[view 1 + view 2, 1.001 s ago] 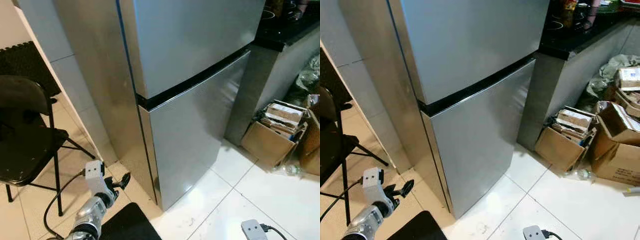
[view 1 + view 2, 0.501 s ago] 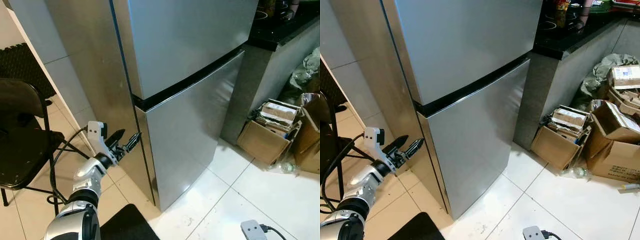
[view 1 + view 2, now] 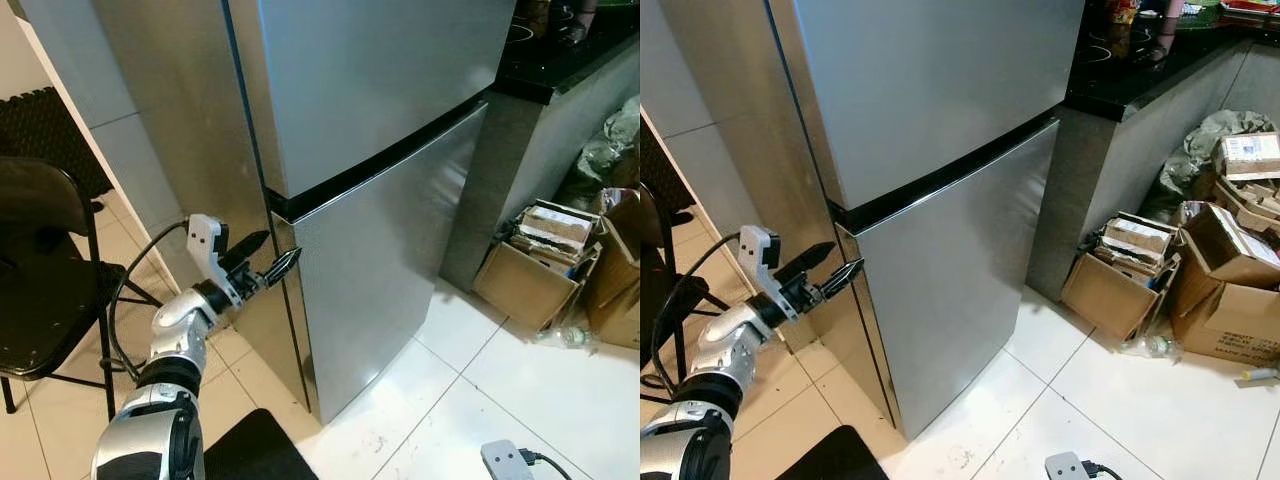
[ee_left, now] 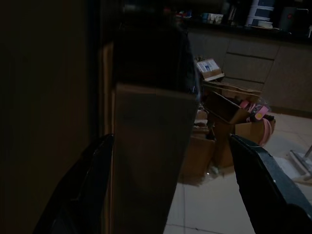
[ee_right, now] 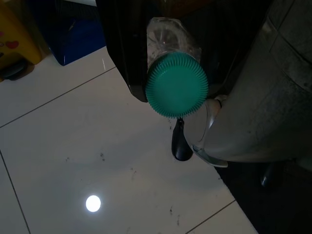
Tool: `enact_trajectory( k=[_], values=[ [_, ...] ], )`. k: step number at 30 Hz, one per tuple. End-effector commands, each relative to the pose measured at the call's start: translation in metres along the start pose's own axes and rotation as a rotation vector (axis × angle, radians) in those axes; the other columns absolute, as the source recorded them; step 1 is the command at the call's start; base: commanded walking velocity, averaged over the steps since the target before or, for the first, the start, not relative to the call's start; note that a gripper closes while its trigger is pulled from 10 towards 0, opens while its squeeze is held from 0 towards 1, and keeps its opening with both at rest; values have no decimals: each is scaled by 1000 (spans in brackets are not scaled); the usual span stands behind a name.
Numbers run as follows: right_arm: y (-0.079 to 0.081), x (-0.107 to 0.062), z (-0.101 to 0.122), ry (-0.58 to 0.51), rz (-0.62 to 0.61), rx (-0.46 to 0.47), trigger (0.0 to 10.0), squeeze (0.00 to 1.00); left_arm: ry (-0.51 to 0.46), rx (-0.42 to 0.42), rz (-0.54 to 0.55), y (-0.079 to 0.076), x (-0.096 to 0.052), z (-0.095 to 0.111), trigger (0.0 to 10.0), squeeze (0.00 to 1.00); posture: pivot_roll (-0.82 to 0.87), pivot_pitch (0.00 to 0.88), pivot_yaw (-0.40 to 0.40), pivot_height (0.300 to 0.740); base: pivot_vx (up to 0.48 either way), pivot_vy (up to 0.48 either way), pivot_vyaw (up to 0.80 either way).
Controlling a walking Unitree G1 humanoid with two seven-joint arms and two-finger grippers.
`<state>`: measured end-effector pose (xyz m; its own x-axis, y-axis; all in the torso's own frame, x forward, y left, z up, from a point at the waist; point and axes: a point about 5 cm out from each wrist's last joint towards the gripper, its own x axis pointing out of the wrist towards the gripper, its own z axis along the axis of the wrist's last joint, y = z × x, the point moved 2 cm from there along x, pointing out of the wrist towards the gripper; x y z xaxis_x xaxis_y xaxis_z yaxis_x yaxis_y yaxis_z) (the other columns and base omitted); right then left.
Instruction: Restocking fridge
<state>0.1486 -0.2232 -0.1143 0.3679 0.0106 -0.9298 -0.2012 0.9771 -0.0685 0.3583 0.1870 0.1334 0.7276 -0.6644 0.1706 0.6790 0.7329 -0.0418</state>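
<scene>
Left claw (image 3: 268,262) rose to the fridge door (image 3: 380,270) edge.

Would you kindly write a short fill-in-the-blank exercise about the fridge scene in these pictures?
1. The left hand, fingers open, reaches the edge of the fridge's ____ door.
2. The right hand's fingers are shut on a bottle with a ____ cap.
3. Both fridge doors are ____.
4. The open cardboard box of papers stands on the ____.

Missing words: lower; green; closed; floor
</scene>
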Motion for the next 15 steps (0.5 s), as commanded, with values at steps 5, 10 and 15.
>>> enact_trajectory(
  k=[5, 10, 15],
  values=[
    [0, 0, 0, 3, -3, -1, 10000, 0, -7, 21, -56, -9, 12, 3, 10000, 0, -55, 0, 14, 740, 0, 0, 0],
    [1, 0, 0, 3, -4, 4, 10000, 0, 0, 15, -57, -13, 17, 0, 10000, 0, -58, 0, 18, 740, 0, 0, 0],
    [1, 0, -1, 6, -6, 6, 10000, 0, 9, -3, -62, -15, 20, -3, 10000, 0, -59, 0, 19, 740, 0, 0, 0]
  ],
)
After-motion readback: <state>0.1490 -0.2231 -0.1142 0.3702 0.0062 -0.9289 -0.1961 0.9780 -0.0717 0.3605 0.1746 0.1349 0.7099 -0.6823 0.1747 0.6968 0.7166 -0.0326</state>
